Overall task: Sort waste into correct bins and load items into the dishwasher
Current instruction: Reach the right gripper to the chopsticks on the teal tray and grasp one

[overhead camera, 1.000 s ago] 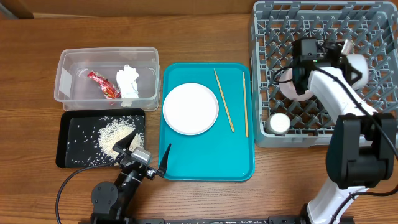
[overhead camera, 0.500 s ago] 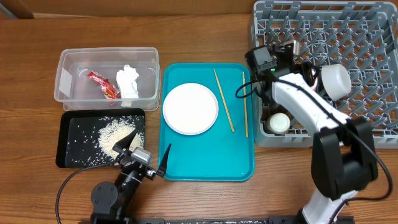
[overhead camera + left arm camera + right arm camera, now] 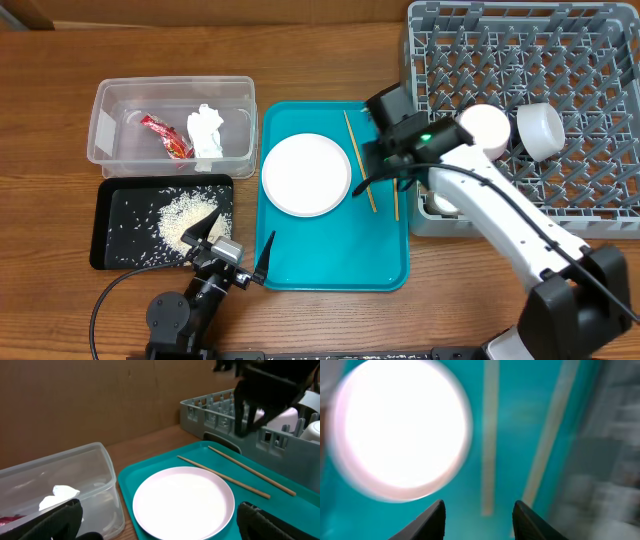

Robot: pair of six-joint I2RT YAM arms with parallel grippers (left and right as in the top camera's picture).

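Hovering over chopsticks w/ right gripper fingers apart, empty; sticks thin, flat on tray, so pinch could slip or catch just one. Left gripper apart too.

Overhead top-down, L wrist low toward rack, R wrist close above, all share plate

Even bright light; right wrist view motion-blurred, plate glaring white.
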